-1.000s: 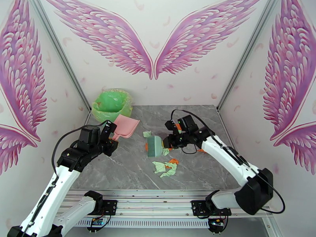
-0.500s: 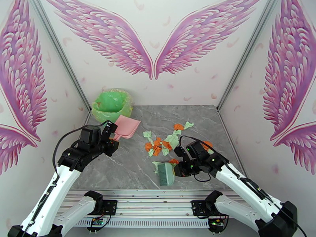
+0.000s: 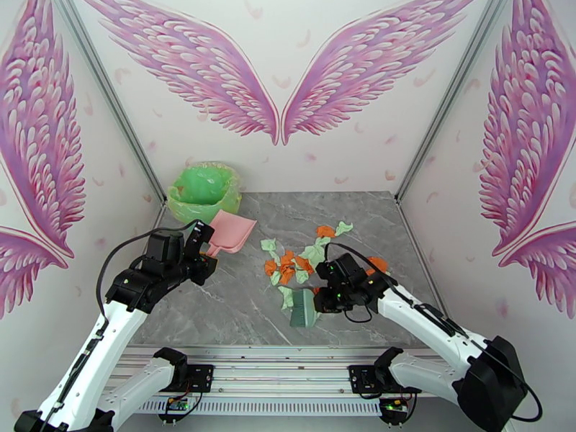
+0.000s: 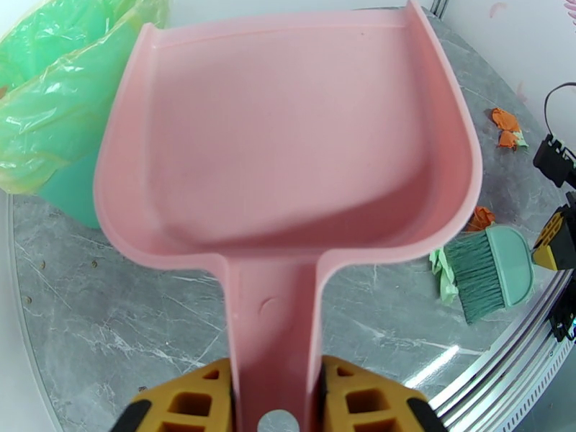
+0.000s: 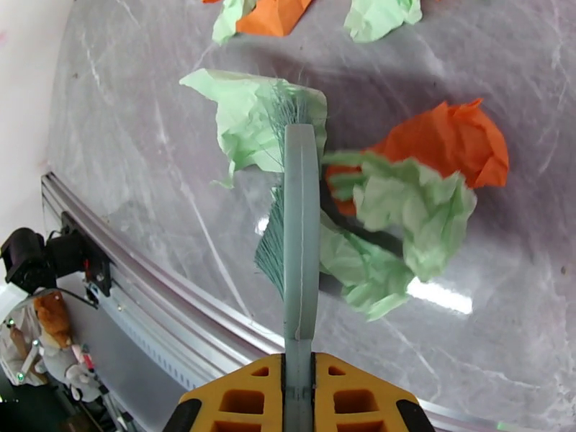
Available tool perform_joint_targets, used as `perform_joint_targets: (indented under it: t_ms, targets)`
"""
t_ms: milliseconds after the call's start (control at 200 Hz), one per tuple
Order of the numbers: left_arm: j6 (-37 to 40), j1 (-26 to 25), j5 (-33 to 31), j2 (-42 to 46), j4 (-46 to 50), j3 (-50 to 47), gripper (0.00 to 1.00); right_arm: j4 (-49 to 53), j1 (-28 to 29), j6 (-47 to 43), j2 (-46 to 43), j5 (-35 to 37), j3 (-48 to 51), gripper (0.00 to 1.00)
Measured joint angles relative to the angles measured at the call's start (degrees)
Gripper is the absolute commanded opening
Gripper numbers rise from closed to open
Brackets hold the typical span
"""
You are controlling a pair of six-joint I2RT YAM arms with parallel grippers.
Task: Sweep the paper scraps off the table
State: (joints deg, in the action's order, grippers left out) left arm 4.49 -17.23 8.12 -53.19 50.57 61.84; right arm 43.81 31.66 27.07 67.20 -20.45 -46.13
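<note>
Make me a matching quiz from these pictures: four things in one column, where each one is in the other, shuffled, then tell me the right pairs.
Things:
1. pink dustpan
2. green brush
3. green bin liner
4. paper scraps

Places:
A. scattered on the table
B. clamped in the right end effector
C. at the table's far left corner
D. clamped in the left end effector

Pairs: 1-D, 2-B, 3-C, 4-A.

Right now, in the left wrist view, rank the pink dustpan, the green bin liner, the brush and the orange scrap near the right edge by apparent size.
1. pink dustpan, though its nearness to the camera inflates it
2. green bin liner, partly cut off by the frame edge
3. brush
4. orange scrap
</note>
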Motion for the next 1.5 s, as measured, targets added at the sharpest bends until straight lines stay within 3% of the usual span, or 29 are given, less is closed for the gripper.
perform_joint_targets:
  t_ms: [320, 540, 1035, 1280, 1500]
  targets:
    - [0.0, 0.0, 0.7, -0.4, -0.2, 0.0, 0.00, -1.8, -3.3, -3.6, 7.8, 4.0, -10.5, 0.00]
    - [0.0, 0.0, 1.2, -0.5, -0.1, 0.0, 0.00, -1.4, -3.7, -5.3, 8.1, 4.0, -15.6, 0.00]
    - [0.0, 0.0, 1.9, -0.9, -0.4, 0.0, 0.00, 17.8, -3.7, -5.5, -10.3, 13.4, -13.7, 0.00]
    - [-0.5, 0.0, 2.3, -0.9, -0.3, 0.0, 0.00, 26.2, -3.7, -2.6, -12.1, 25.2, -12.3, 0.00]
    - [-0.7, -0.1, 2.6, -0.9, -0.8, -0.4, 0.00, 31.1, -5.5, -1.2, -6.8, 41.1, -23.2, 0.00]
